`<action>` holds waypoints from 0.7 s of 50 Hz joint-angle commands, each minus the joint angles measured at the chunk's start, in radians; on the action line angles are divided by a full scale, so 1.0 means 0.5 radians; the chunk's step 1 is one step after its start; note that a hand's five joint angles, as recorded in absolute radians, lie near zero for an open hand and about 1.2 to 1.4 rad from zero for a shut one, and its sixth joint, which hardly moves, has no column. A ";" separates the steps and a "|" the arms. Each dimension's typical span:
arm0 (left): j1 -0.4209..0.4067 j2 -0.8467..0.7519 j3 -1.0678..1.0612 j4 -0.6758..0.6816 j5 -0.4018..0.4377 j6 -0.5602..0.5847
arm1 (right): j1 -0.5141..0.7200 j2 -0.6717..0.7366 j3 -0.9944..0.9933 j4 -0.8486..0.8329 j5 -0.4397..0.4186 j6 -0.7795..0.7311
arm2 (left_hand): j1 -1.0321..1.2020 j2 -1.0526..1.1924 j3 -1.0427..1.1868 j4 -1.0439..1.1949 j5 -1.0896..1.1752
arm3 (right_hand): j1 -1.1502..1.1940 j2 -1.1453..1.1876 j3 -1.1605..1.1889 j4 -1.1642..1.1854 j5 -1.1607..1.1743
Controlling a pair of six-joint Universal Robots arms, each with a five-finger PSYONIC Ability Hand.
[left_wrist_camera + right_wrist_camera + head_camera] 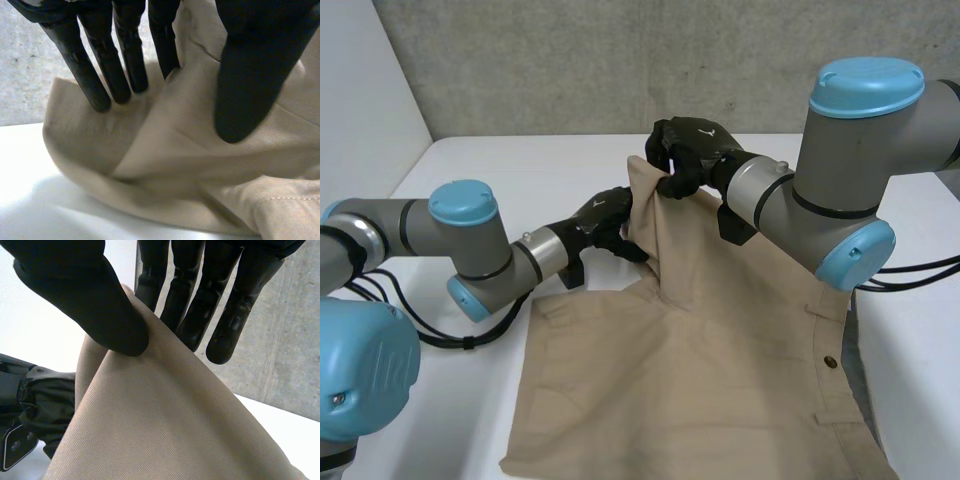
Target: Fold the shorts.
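Note:
The tan shorts (700, 380) lie spread on the white table (510, 170), with one part pulled up into a peak. My right hand (685, 160) is shut on the top of that peak, the cloth (160, 430) pinched between its thumb (85, 300) and fingers. My left hand (605, 222) is lower, at the raised fold's left edge. There a fold of cloth (175, 165) runs between its fingers (100, 75) and thumb (250, 75), which close on it. In the right wrist view the left hand (40, 405) sits beside the hanging cloth.
A waistband with a dark button (831, 361) lies at the shorts' right side, under my right arm. A grey concrete wall (620, 60) stands behind the table. A white panel (360, 100) borders the table's left.

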 commanded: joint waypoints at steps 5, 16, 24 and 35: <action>0.019 0.057 -0.028 0.005 -0.282 -0.051 | -0.021 0.011 -0.013 -0.013 0.032 -0.010 | 1.330 1.398 1.423 1.423 1.432 | 0.817 0.440 0.422 0.414 0.457; 0.099 0.367 -0.568 -0.001 -0.359 0.375 | -0.011 0.087 -0.056 -0.016 0.075 -0.083 | 1.330 1.398 1.423 1.423 1.432 | 0.817 0.440 0.422 0.414 0.457; 0.142 0.483 -0.783 -0.197 -0.451 0.682 | 0.059 0.271 -0.209 -0.016 0.133 -0.145 | 1.330 1.398 1.423 1.423 1.432 | 0.817 0.440 0.422 0.414 0.457; 0.142 0.612 -0.844 -0.507 -0.862 0.691 | 0.148 0.483 -0.369 -0.019 0.146 -0.172 | 1.115 1.183 1.208 1.207 1.216 | 0.817 0.440 0.422 0.414 0.457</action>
